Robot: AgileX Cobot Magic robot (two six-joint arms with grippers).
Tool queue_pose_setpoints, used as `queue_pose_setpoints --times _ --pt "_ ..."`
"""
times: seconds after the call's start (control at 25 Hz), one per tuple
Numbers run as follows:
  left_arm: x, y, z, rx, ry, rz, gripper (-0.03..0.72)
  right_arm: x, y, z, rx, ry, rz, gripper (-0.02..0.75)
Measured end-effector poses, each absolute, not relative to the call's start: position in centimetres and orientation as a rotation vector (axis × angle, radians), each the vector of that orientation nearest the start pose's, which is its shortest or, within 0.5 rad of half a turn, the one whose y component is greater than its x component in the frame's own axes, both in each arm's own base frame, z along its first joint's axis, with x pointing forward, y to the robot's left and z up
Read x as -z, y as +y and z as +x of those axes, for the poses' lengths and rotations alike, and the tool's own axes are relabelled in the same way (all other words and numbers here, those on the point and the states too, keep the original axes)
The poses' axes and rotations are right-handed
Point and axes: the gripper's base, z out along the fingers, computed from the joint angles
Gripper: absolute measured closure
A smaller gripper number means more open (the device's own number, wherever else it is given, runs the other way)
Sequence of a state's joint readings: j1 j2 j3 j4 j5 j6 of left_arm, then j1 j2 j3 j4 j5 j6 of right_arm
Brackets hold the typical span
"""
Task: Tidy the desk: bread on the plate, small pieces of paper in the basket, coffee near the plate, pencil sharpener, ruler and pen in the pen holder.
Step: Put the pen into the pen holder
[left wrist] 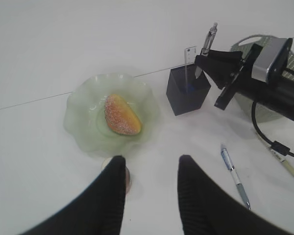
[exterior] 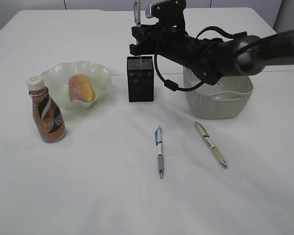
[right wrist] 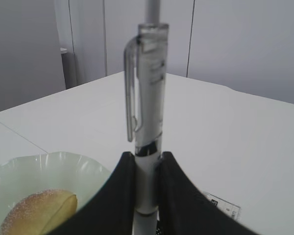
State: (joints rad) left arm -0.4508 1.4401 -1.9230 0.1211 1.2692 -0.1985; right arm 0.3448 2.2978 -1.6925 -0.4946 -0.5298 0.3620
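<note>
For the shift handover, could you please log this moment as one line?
right gripper: shut on pen, upright over pen holder | left gripper: open, empty | bread on plate | two pens on table

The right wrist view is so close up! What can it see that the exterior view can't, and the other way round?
Only the right wrist view shows the right gripper pinching the clear pen up close. Only the exterior view shows the coffee bottle, basket, pen holder and two pens lying on the table. Both show the bread on the plate.
</note>
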Motion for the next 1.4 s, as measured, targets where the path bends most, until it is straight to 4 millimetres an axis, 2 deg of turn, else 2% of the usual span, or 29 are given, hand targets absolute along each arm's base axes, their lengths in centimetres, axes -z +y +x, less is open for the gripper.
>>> queue_pose_setpoints --times 0.48,0.8,1.0,1.24,1.4 --pt "-50.4 -10.8 24.8 0.195 2.254 0.265 0.435 -17.1 20.3 51.1 -0.347 1.611 -0.539 0.643" --pt "-50.4 -10.8 24.8 0.195 2.254 0.265 0.439 -16.9 20.3 51.1 -0.339 1.622 -0.537 0.633" --pt "-50.4 -10.8 24.8 0.195 2.254 0.265 0.44 -16.7 20.2 51.2 -0.332 1.644 -0.531 0.575" --pt "-50.4 -10.8 24.8 0.195 2.254 0.265 0.442 -16.4 20.0 51.2 -0.33 1.686 -0.51 0.445" --pt "-50.4 -10.8 24.8 0.197 2.254 0.266 0.442 -16.2 19.9 51.2 -0.333 1.721 -0.489 0.426"
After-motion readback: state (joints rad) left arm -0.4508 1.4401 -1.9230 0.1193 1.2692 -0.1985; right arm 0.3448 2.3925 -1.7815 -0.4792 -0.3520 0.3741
